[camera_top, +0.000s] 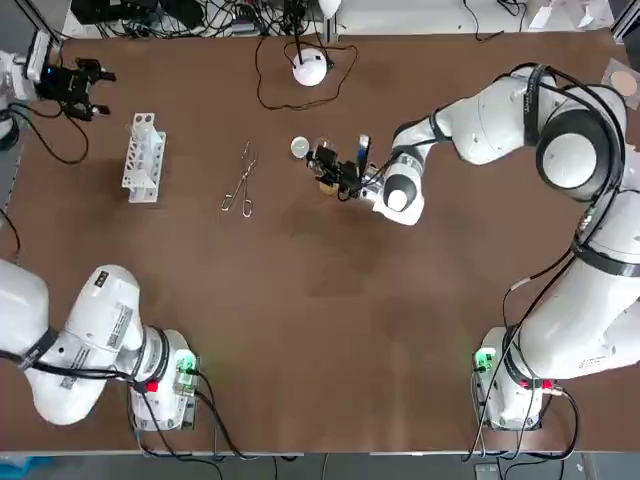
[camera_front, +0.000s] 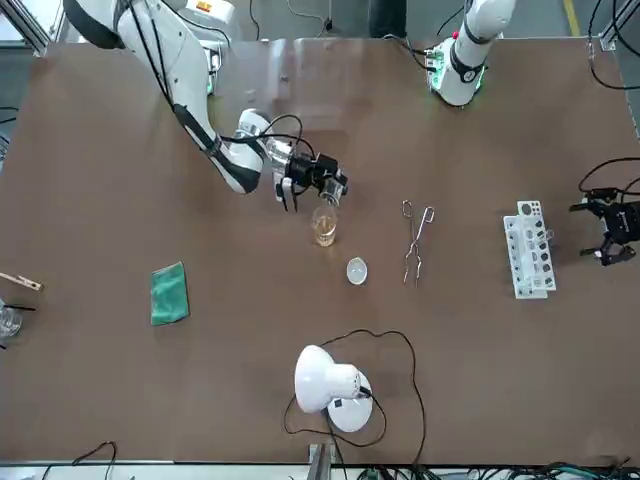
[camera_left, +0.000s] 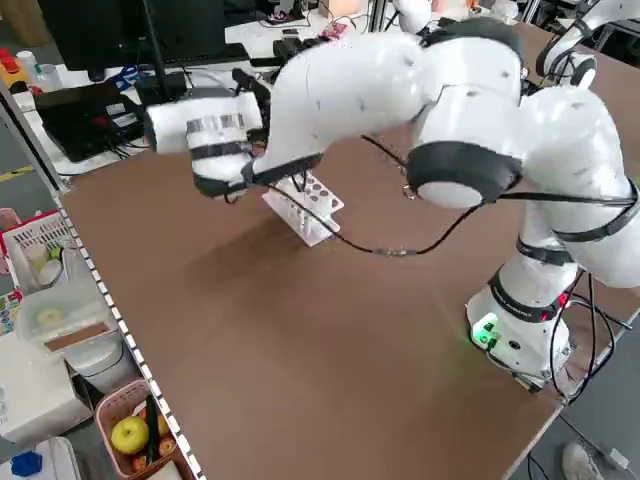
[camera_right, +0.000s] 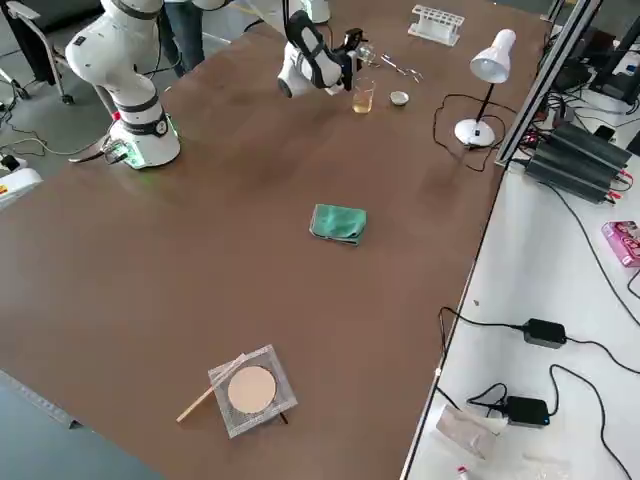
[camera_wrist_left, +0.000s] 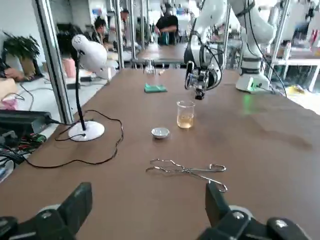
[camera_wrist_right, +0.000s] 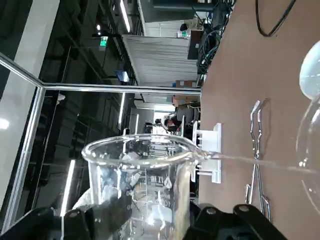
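The small glass beaker (camera_wrist_right: 140, 185) sits clamped between the fingers of the right gripper (camera_front: 320, 183), tipped well over on its side so that its spout points down; in the right wrist view a thin clear stream leaves the spout toward the rim of a second beaker (camera_front: 324, 227); that second beaker stands upright on the tabletop (camera_top: 350, 330) just under the gripper and holds a little yellowish liquid; the gripper is closed only as far as the glass wall allows, and hangs above the middle of the tabletop's far half.

Just past the standing beaker, away from the gripper, lies a small round watch glass (camera_front: 356, 270); farther on the same side lie metal crucible tongs (camera_top: 243, 180), flat and apart from both; beyond them stands a white test tube rack (camera_top: 143, 157); a white desk lamp (camera_top: 310, 67) with a looped black cable stands at the far edge; a folded green cloth (camera_front: 169, 293) lies well apart on the gripper's other side.

The left gripper (camera_top: 85, 85) is moving near the far left corner, just beyond the rack, its fingers (camera_wrist_left: 82, 192) spread wide with nothing between them.
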